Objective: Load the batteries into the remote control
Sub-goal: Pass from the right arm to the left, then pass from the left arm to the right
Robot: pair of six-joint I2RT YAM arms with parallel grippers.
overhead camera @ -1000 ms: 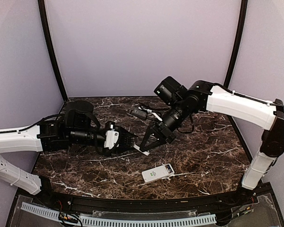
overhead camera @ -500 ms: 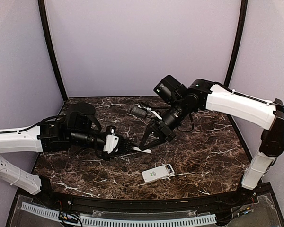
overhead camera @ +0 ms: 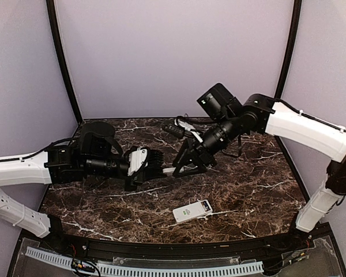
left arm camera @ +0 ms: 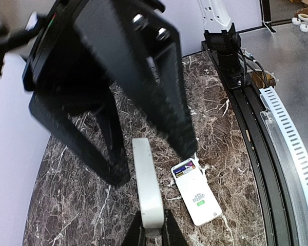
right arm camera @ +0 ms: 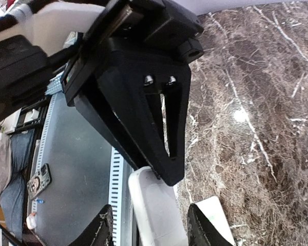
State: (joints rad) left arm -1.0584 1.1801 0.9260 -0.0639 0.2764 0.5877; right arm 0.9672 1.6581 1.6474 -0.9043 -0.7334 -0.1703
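Remote control point(overhead camera: 192, 211) lies flat on the dark marble surface point(overhead camera: 248, 190) near the front edge, w/ no end effector on it. It is a small white handset, and the end farther from the left arm shows a dark, multicoloured patch (prob. the open battery bay; I cannot tell whether cells sit in it). No loose batteries can be made out.

Above and behind it, the left end effector point(overhead camera: 160, 169) is clamped on one end of a thin white cover strip point(left arm camera: 146, 189), holding it out in mid-air. The right end effector point(right arm camera: 151, 228) is parted, one finger on each side of the strip's far end and just beside it, not gripping.

Handling, as a judgement: the remote looks light, stiff and smooth, so likely slippery and easy to skid on marble. Best hold is a pinch across its two long edges around mid-body, clear of the buttons and bay. The strip looks thin and stiff; grip it gently.
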